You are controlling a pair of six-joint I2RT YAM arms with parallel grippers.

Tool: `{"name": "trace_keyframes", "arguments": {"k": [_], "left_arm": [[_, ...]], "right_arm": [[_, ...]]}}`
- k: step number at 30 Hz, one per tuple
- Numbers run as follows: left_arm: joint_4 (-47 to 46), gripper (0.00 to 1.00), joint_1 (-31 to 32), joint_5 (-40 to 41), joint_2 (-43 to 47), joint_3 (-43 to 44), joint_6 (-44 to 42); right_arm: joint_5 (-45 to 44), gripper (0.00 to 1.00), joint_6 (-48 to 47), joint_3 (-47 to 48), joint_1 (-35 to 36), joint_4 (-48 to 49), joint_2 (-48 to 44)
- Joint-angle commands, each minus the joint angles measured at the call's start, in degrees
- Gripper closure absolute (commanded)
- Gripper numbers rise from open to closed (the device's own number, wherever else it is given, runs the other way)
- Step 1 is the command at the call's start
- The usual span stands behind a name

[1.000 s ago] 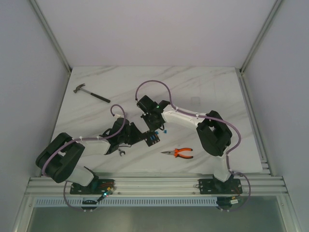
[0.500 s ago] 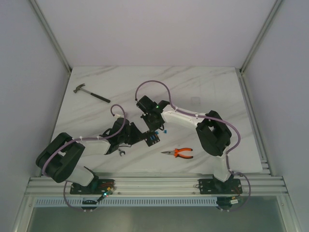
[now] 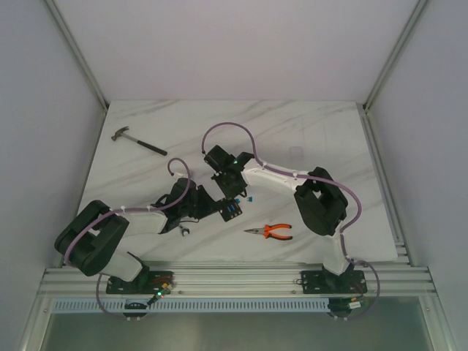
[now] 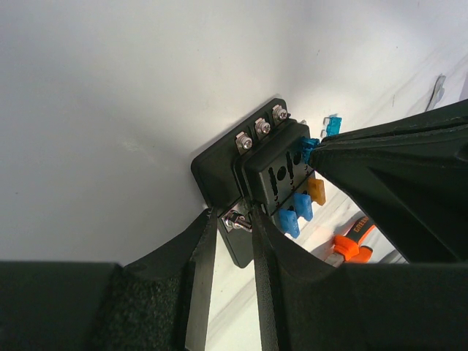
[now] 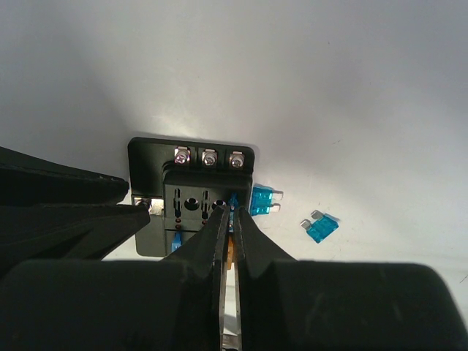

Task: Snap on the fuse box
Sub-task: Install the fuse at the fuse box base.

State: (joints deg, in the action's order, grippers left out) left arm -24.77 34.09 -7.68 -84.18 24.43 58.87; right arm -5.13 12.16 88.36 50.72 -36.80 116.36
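Fuse box (image 4: 272, 172) sits flat about mid-table (image 3: 314, 124), slightly left of centre, well clear of every edge.

Left gripper (image 4: 232, 245): jaws part-open and clamped across the box's base plate at the side with the terminal stud (image 4: 235, 219), one finger on each side of it. I'm holding the fuse box down against the marble.

Right gripper (image 5: 227, 216): jaws pinched almost fully closed on a blue fuse (image 4: 308, 149). The tips are down at the box's top face, at the slot row next to the screw edge. Can't tell how deep the fuse sits in its slot.

Room to move:
- The two wrists crowd the box from opposite sides, fingers close together over it. Tight there.
- The far half of the table is open. Hammer (image 3: 138, 142) is at the far left, well apart from the box.
- Pliers (image 3: 270, 232) lie to the right, nearer my bases, near the box but not touching.
- Small metal part (image 3: 184, 232) lies just beside my left forearm, toward the near rail.
- Loose blue fuses: one (image 5: 262, 199) just beside the base plate's edge, another (image 5: 322, 227) a bit further out on the same side.
- Side walls and the near rail are well away from the work.

Box contents:
- Two seated blue fuses (image 4: 295, 213) side by side in the near row.
- One amber fuse (image 4: 316, 191) next to them.
- Several slots on the raised face show open.
- Three screws (image 5: 208, 156) in a line along the edge of the base plate.
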Motion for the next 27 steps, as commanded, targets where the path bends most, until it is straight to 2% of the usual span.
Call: {"name": "trace_keyframes", "arguments": {"k": [1, 11, 21, 27], "left_arm": [[2.19, 0.65, -0.01, -0.23, -1.59, 0.15, -0.90], [2.19, 0.65, 0.01, -0.22, -1.57, 0.04, -0.72], [2.10, 0.65, 0.04, -0.48, -1.76, -0.17, -0.62], [2.10, 0.65, 0.09, -0.52, -1.61, -0.06, -0.64]], "right_arm": [[0.57, 1.00, -0.02, -5.60, 0.62, -4.05, 8.69], [0.48, 1.00, -1.13, -8.58, 0.48, -4.66, 5.04], [0.51, 1.00, -0.52, -7.33, 0.72, -3.22, 12.81], [3.89, 1.00, -2.40, -3.46, 0.78, -0.55, 4.50]]}}
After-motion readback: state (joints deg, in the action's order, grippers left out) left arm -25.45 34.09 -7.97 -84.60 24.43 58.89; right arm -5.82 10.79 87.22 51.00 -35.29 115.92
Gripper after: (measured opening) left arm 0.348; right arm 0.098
